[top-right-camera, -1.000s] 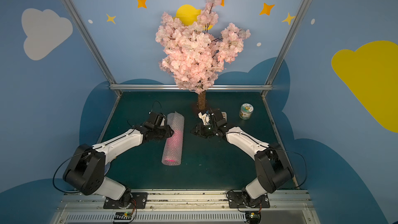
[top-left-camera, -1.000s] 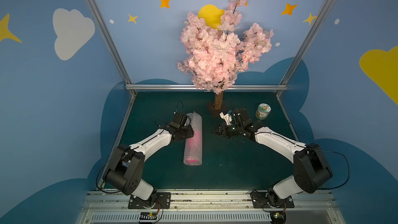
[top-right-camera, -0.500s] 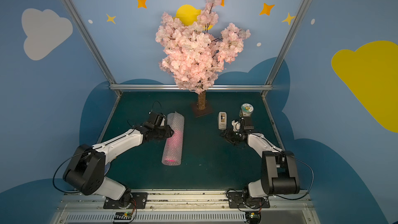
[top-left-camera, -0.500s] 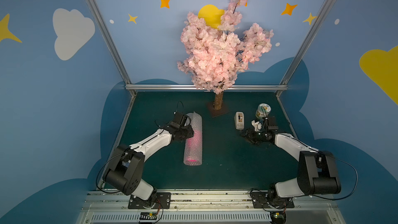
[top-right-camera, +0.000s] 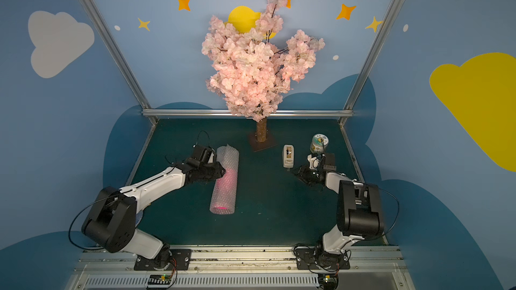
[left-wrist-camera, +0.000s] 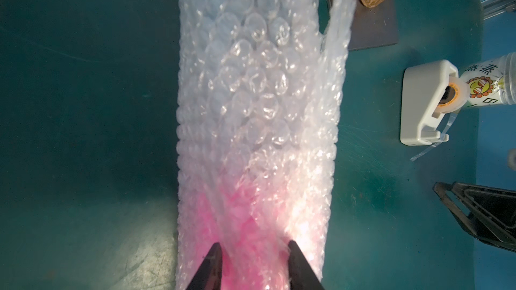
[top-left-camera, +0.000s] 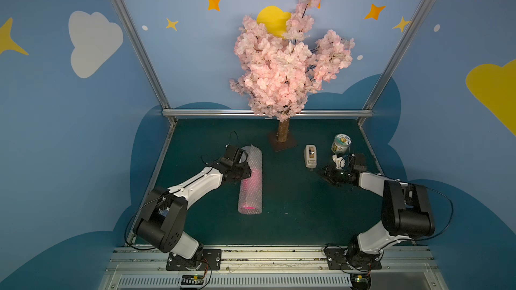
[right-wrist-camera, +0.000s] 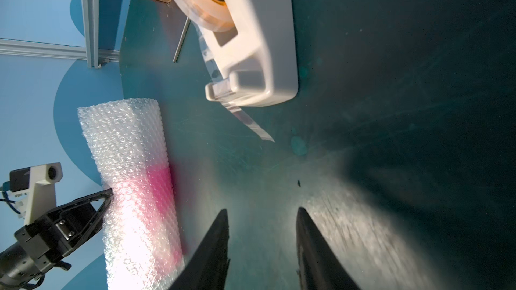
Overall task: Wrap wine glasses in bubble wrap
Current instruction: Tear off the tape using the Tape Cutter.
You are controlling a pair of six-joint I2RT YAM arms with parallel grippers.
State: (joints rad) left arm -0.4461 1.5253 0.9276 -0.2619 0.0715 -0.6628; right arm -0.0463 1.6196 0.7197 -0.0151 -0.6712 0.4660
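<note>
**Pinning the roll, lining up for the tape**

I am holding the bubble wrap [top-left-camera: 252, 160], rolled into a tube that is lying on the worktop [top-left-camera: 293, 205]. My left gripper [left-wrist-camera: 255, 255] is clamped across the tube, and the film is bunching between its two fingers. The wine glass [top-left-camera: 249, 191] is lying inside the tube, showing pink through the film in the half nearer my bases. A loose flap is lifting at the far end, so I am judging that only my grip is closing the roll.

My right gripper [right-wrist-camera: 261, 218] is hovering low over bare worktop, fingers apart with nothing between them. It is pointing toward the tape dispenser [right-wrist-camera: 262, 51], which is standing just beside the jar [top-left-camera: 340, 143]. A short tape tail [right-wrist-camera: 251, 124] is sticking out past the cutter; I cannot tell whether it is resting on the worktop.

For the pickup, I am aiming to bring one finger to each flat face of the tail and close on the tail alone, clear of the cutter. Nothing is holding the dispenser down, so I am planning a slow pull along its length, or it may slide or tip instead of feeding tape. The left clamp should not loosen meanwhile, or the flap may spring open.
</note>
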